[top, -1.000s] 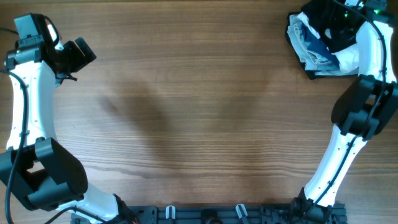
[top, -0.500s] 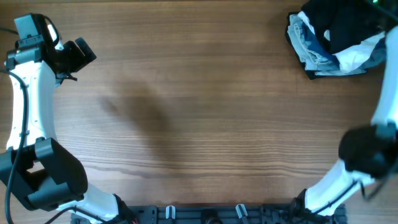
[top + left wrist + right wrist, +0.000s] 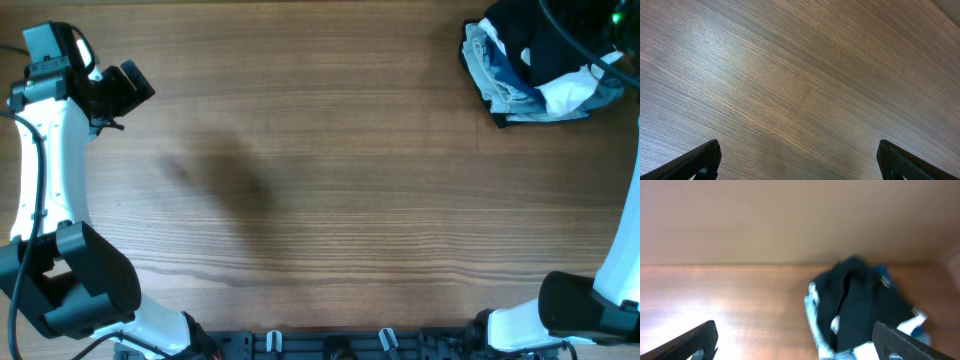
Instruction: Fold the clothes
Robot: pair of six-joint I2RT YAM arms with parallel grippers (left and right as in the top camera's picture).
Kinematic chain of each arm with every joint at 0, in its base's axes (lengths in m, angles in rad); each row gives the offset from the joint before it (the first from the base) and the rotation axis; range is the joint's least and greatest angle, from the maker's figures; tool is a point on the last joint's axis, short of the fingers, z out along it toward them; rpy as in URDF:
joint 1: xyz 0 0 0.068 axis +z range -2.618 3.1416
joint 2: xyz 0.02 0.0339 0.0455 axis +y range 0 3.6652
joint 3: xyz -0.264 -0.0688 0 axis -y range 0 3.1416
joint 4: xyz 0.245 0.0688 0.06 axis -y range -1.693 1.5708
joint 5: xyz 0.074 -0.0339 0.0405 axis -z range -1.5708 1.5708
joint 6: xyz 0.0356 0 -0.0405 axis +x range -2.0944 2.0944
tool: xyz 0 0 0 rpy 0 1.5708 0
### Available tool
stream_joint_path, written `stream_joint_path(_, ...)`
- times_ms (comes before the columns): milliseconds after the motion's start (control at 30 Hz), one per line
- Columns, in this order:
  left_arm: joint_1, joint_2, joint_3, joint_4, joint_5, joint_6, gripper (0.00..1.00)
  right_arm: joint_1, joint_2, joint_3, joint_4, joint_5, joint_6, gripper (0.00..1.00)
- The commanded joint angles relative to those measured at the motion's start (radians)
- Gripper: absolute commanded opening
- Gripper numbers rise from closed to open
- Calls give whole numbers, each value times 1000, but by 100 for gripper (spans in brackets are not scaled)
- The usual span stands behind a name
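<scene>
Where right gripper (image 3: pixel 797 343) points, clothes (image 3: pixel 856 296) lie.

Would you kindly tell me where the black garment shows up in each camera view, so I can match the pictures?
Overhead: the black garment lies in the top right corner, atop a heap of lighter clothes.
Left wrist: not in it; this view shows table wood between the fingertips.
Right wrist: right of centre, in the lower half.
Shared landmark: the wooden table, seen in all three views.

Open tabletop (image 3: pixel 330 180); far-right corner heap (image 3: pixel 500 88), black garment (image 3: pixel 545 40) atop.
</scene>
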Motion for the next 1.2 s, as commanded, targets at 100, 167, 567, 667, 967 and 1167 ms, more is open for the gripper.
stream_joint_path(100,-1,11,12,0,16,-16,100,2,-5,5,-186,-252,369,100)
stream_joint_path(167,-1,11,12,0,16,-16,100,2,-5,5,-241,-281,512,100)
stream_joint_path(567,-1,11,12,0,16,-16,100,4,-5,5,-392,-270,482,100)
stream_joint_path(667,-1,11,12,0,16,-16,100,26,-5,4,-410,-270,295,100)
stream_joint_path(967,-1,11,12,0,16,-16,100,61,-5,3,-438,-225,219,100)
stream_joint_path(1167,-1,11,12,0,16,-16,100,130,-80,-51,-186,-161,150,100)
